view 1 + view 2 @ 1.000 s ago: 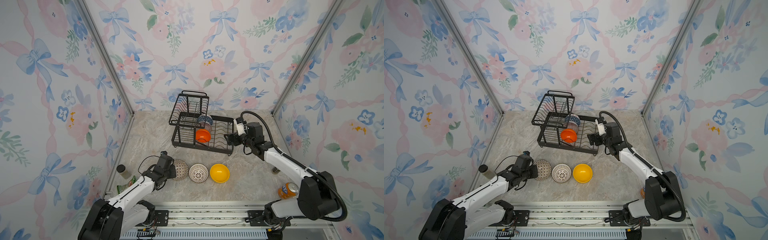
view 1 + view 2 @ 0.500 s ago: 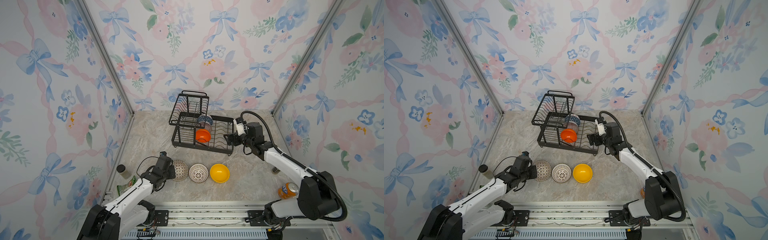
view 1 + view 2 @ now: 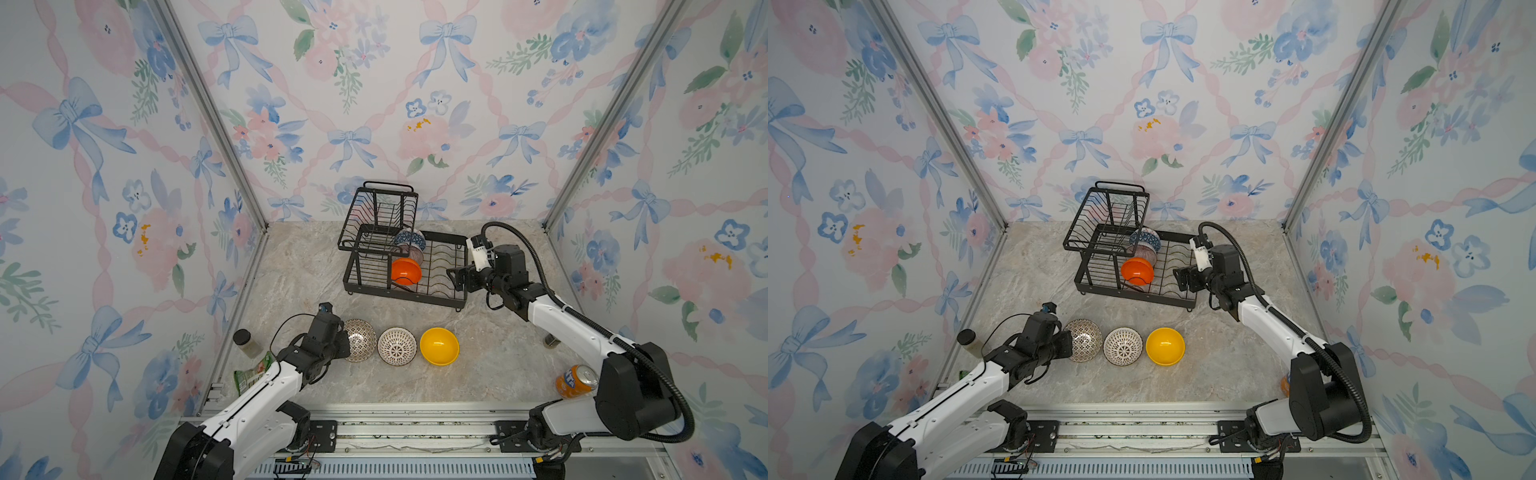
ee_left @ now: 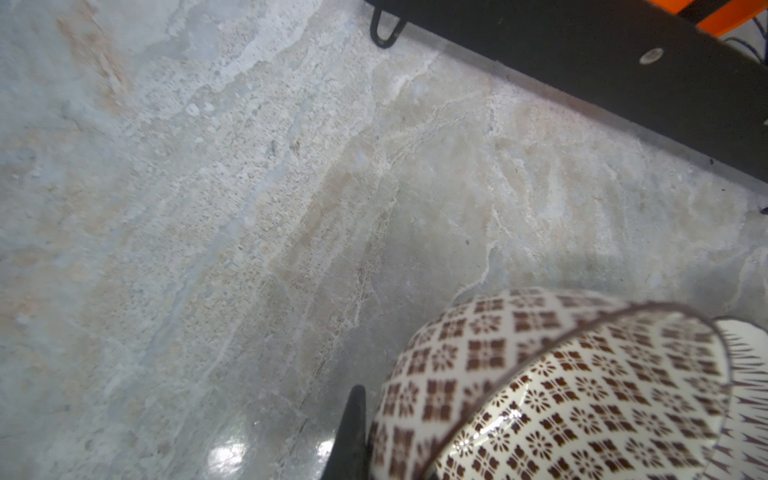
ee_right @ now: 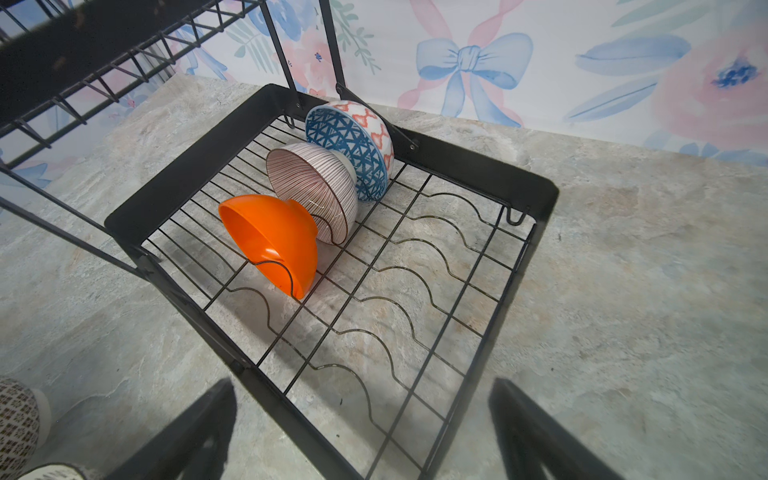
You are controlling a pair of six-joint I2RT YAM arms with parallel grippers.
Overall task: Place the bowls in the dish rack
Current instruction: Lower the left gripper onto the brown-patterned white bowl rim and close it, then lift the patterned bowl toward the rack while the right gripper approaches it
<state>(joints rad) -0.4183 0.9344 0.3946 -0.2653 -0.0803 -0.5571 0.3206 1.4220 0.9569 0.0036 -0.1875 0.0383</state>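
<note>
Floral-papered booth, marbled stone tabletop [image 3: 299, 266]. At the rear, a black two-tier wire dish rack [image 3: 444, 236] holds three on edge: blue triangle-patterned bowl [image 5: 349, 145], pink striped bowl [image 5: 316, 187], glossy orange bowl [image 5: 270, 241]. In a row in front: brown-and-white lattice bowl [image 3: 360, 340], second lattice bowl [image 3: 397, 346], plain yellow bowl [image 3: 439, 346]. Left jaws are pinched on the first lattice bowl's rim. Right jaws are wide and empty beside the rack. Step in hand: the fourth bowl's pickup. Next, probably: lift clear of its neighbour, carry, tip into a free slot.

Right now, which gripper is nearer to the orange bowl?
Right. The right gripper hangs open at the right end of the rack, near the orange bowl; the left gripper is far off at the front, shut on the rim of a lattice bowl.
</note>
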